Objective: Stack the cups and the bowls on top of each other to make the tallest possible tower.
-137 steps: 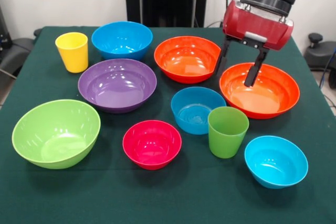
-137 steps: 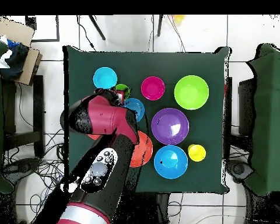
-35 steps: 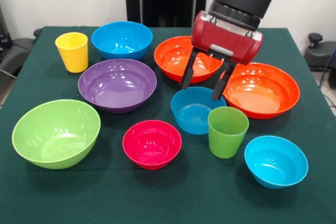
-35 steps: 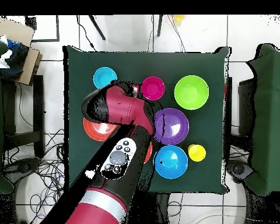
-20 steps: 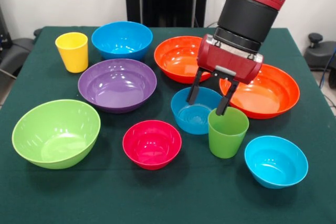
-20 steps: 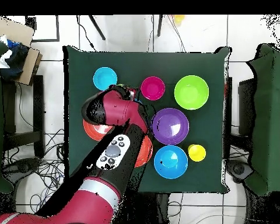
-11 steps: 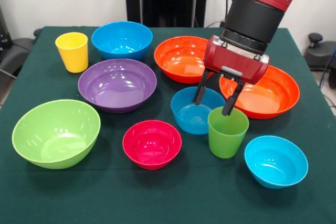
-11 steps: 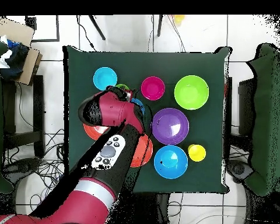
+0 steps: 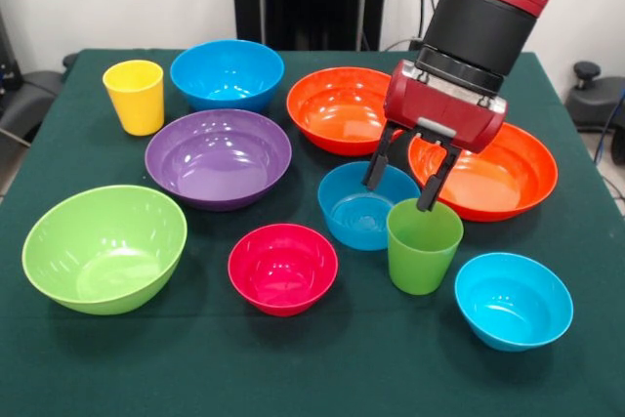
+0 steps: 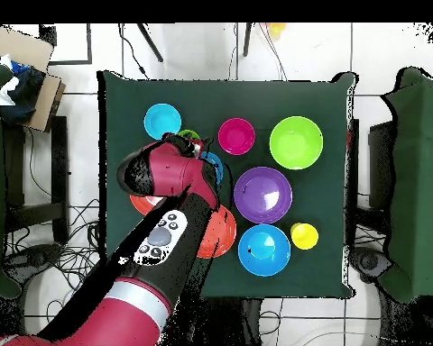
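Ten pieces sat separate on the green table [image 9: 195, 358], nothing stacked. Gripper [image 9: 402, 186] hung with fingers spread wide, empty, just above the light green cup [image 9: 423, 245] and the small blue bowl [image 9: 363, 204], in front of both orange bowls [image 9: 344, 106]. Yellow cup [image 9: 135, 96] stood close beside the large blue bowl at the far corner.

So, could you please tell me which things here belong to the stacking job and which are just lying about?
Job: yellow cup, green cup, orange bowls, blue bowls, purple bowl, lime bowl, pink bowl, cyan bowl, open hand.

Lying about: cardboard box, off the table.
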Available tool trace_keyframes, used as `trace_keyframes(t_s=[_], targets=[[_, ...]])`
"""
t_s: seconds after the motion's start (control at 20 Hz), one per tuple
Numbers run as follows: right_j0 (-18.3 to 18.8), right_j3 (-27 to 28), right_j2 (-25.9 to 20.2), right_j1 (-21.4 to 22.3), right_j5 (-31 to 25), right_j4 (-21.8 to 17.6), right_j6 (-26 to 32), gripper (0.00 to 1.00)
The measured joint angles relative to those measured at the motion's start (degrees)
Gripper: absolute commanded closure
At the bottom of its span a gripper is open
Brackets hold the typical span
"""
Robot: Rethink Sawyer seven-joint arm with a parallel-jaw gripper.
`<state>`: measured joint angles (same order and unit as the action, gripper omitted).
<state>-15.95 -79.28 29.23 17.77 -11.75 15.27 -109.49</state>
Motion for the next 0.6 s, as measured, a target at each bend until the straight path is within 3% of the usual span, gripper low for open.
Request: trace_keyframes(t_s=[0.6], targets=[[-0.01,0.03,0.04,-1.01,1.84,0.04,-0.11,0.0]])
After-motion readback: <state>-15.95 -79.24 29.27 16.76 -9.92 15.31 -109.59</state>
